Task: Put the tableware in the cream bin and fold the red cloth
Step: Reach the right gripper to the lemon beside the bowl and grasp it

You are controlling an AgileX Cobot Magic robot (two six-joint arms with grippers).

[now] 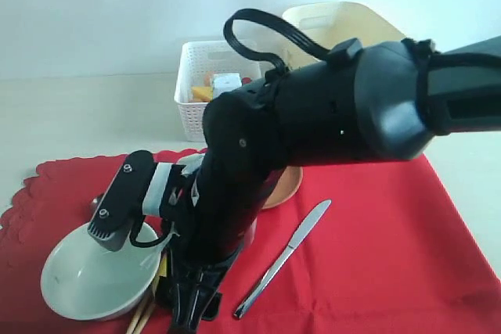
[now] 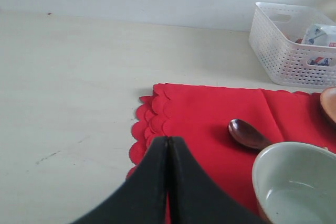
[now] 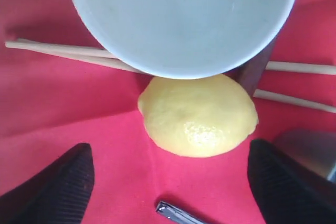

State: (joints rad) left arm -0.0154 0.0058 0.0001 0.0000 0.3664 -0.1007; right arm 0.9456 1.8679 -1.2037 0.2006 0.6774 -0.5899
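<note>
The red cloth [image 1: 368,256] covers the table's front. On it lie the pale bowl [image 1: 94,279], the silver knife [image 1: 286,260], the brown plate [image 1: 288,187] and wooden chopsticks [image 1: 141,317]. My right arm reaches across to the front left. Its gripper [image 3: 170,182] is open just above the cloth, its fingers either side of a lemon [image 3: 199,114] without touching it. The bowl [image 3: 184,19], chopsticks [image 3: 58,50], knife end [image 3: 176,213] and steel cup [image 3: 310,150] lie around it. My left gripper [image 2: 168,142] is shut and empty over the cloth's scalloped edge [image 2: 144,124], well short of the dark spoon [image 2: 247,134]. The cream bin [image 1: 344,25] stands behind.
A white lattice basket [image 1: 205,87] with food items stands at the back next to the cream bin. Bare pale table [image 2: 68,87] stretches to the left of the cloth. The right arm's bulk hides the middle of the cloth in the exterior view.
</note>
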